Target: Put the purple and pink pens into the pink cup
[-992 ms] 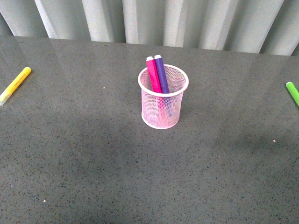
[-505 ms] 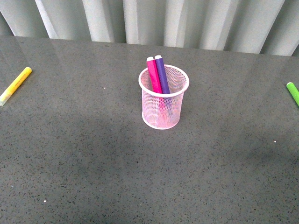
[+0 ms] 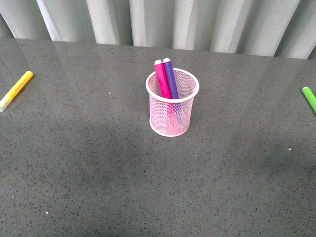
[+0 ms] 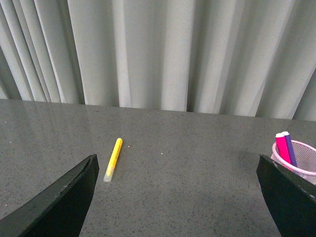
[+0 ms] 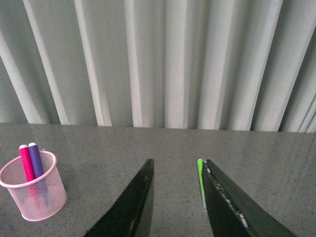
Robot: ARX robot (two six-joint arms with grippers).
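The pink cup (image 3: pixel 172 106) stands upright in the middle of the table, and both pens lean inside it. The pink pen (image 3: pixel 162 79) rests just left of the purple pen (image 3: pixel 171 78), their pale caps rising above the rim. Neither arm shows in the front view. My left gripper (image 4: pixel 177 170) is open and empty, with the pink cup (image 4: pixel 301 160) beside one finger. My right gripper (image 5: pixel 177 163) is open too, holding nothing; the pink cup (image 5: pixel 34 192), pink pen (image 5: pixel 25 163) and purple pen (image 5: pixel 35 160) stand off to one side.
A yellow marker (image 3: pixel 16 90) lies at the table's far left, also seen as the yellow marker (image 4: pixel 113 159). A green marker (image 3: pixel 309 98) lies at the right edge; the green marker (image 5: pixel 200 178) runs alongside one right finger. Pleated grey curtains hang behind the table.
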